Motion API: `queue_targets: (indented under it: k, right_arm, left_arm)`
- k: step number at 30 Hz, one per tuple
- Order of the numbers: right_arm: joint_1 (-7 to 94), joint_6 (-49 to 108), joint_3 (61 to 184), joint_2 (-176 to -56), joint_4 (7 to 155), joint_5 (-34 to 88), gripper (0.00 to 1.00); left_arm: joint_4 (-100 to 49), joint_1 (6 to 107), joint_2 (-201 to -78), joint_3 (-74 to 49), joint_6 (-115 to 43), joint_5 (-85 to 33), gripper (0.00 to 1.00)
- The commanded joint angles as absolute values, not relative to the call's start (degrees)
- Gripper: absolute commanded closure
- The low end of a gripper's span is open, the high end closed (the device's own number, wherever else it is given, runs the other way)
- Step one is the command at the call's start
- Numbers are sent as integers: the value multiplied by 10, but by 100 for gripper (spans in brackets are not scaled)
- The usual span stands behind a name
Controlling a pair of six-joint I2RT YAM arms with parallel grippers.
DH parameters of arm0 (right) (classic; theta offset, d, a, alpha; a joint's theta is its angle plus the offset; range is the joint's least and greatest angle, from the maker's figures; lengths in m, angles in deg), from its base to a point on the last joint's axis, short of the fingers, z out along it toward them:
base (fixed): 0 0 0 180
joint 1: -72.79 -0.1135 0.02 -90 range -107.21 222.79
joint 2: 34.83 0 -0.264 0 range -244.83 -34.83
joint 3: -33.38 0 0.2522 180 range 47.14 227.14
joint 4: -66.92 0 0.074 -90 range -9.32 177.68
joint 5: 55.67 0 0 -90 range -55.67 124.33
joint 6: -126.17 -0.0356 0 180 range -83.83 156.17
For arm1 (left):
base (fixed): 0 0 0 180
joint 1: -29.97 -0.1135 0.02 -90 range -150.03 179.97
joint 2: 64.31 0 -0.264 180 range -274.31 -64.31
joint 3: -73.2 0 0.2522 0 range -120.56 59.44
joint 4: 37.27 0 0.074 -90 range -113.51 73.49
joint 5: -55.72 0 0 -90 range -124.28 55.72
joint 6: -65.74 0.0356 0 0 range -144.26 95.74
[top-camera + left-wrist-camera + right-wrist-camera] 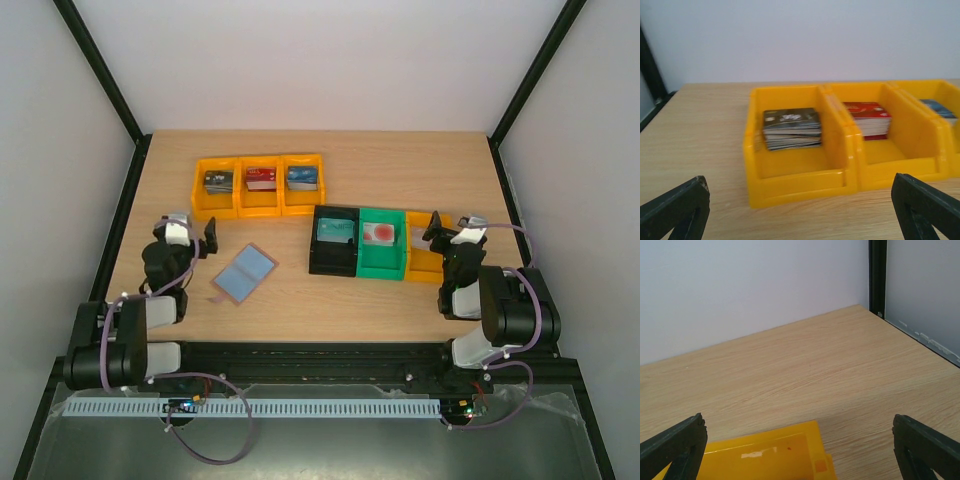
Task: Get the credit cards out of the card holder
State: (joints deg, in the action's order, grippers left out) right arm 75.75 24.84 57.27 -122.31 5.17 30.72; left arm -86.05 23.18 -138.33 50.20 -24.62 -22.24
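The card holder (245, 273) lies unfolded on the table left of centre, pale blue side up with pinkish edging. No credit cards can be told apart from its pale blue inside. My left gripper (186, 229) hovers left of and slightly behind the holder, open and holding nothing. In the left wrist view its fingers (677, 207) frame a yellow bin, and the holder is out of that view. My right gripper (457, 228) is open at the right, over a yellow bin (765, 455), with nothing between its fingers (925, 445).
Three joined yellow bins (258, 205) stand at the back left, holding a dark card stack (791, 129), a red one (867, 118) and a blue one (302, 178). A black bin (333, 262), a green bin (381, 266) and a yellow bin (422, 262) sit right of centre.
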Motion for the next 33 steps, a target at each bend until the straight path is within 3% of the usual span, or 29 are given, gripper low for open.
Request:
queue_targets:
  k: [1, 9, 33]
  right_arm:
    - [754, 258, 583, -1225, 44, 320, 1]
    - [754, 258, 583, -1224, 45, 321, 1]
    - [749, 261, 585, -1224, 49, 330, 1]
  left_arm:
    - [-933, 279, -1411, 502, -226, -219, 1]
    - [-1002, 295, -1505, 497, -228, -273, 1]
    - [-1004, 294, -1507, 497, -228, -265, 1]
